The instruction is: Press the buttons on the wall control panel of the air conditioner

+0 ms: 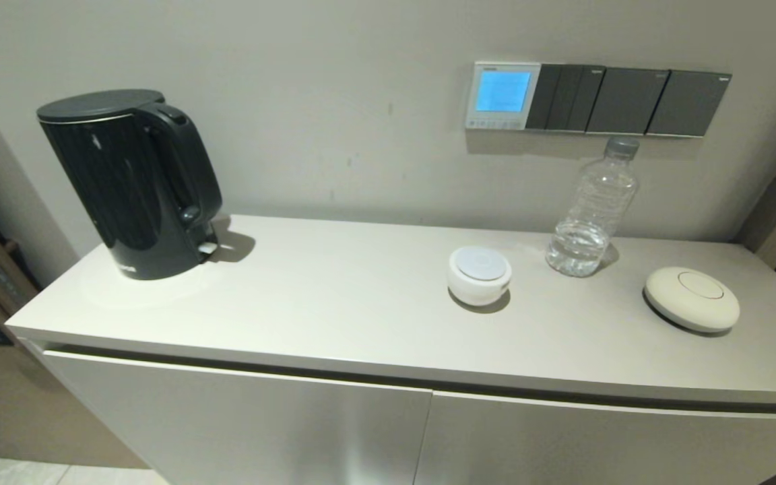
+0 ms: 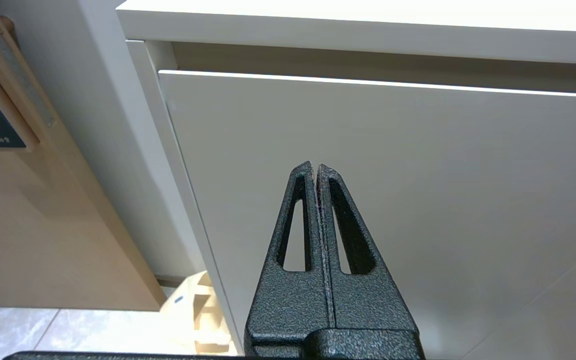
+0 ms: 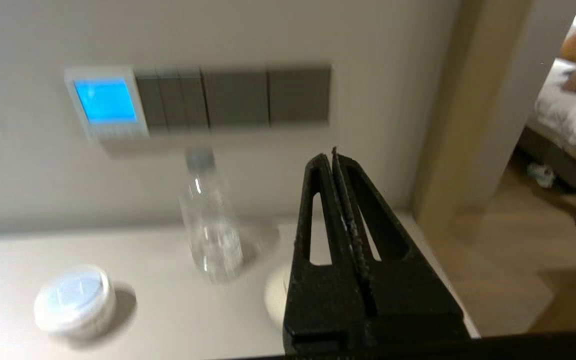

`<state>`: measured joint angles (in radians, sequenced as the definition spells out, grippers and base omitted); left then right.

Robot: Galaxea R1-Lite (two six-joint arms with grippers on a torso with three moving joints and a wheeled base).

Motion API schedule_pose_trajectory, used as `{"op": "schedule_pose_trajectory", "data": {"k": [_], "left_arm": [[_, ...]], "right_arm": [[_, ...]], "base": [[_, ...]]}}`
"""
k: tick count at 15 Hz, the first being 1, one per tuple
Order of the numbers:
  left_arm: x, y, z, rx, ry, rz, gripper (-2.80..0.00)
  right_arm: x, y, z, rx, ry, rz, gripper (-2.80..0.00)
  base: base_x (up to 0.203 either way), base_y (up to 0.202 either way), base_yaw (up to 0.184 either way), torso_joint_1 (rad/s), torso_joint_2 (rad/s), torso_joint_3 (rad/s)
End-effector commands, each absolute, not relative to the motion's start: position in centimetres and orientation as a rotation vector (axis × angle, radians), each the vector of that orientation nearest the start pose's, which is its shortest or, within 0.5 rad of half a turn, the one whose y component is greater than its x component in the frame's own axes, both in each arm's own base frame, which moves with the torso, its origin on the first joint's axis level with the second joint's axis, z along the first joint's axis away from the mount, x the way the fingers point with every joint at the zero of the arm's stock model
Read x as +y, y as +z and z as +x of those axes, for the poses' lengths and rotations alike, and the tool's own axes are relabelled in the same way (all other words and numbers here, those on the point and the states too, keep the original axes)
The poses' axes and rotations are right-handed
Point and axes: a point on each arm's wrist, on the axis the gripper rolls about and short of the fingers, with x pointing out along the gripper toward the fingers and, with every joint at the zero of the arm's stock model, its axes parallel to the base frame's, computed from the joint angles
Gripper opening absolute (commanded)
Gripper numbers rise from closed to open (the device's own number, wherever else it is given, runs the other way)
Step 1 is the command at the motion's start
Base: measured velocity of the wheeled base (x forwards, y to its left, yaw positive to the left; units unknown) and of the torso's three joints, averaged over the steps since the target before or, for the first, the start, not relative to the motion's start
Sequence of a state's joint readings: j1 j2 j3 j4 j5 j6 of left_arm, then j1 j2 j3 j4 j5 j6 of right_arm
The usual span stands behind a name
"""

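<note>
Wall control panel (image 1: 502,95), screen glowing blue

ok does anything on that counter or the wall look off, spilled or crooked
Nothing stands out. The kettle, water bottle and two round white pieces stand upright on a dry counter. The control panel sits level on the wall, its screen lit blue.

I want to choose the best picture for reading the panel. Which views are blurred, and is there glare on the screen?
Head view: sharp; the control panel glows blue, digits washed out, buttons barely visible. Right wrist view: motion blur smears panel and water bottle; the right pincer is sharp. Left wrist view: sharp, shows the left pincer and cabinet door.
</note>
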<state>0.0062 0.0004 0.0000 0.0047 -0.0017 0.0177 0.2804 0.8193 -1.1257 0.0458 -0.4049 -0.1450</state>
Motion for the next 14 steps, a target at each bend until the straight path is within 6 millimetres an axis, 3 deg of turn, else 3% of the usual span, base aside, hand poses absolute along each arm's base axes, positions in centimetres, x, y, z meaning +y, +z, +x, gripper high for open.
{"op": "schedule_pose_trajectory", "data": {"k": [1,9,11,14], "left_arm": [[0.0,7.5,-2.3,0.005,0.006,0.018,-2.80],[0.0,7.5,-2.3,0.005,0.006,0.017,-2.80],[0.0,7.5,-2.3,0.005,0.006,0.018,-2.80],[0.0,7.5,-2.3,0.005,0.006,0.018,-2.80]], "right_arm": [[-0.7,32.7,0.0,-0.230,-0.135,-0.046,-2.80],[-0.2,14.7,-1.9,0.040,-0.030,-0.001,-2.80],[-0.1,11.8,-1.9,0.080,-0.023,0.001,-2.80],[-0.1,10.0,-2.5,0.044,-0.009,-0.001,-2.80]], "base": [[0.000,0.000,0.000,0.000,0.00,0.000],[0.000,0.000,0.000,0.000,0.00,0.000],[0.000,0.000,0.000,0.000,0.00,0.000],[0.000,0.000,0.000,0.000,0.00,0.000]]}}
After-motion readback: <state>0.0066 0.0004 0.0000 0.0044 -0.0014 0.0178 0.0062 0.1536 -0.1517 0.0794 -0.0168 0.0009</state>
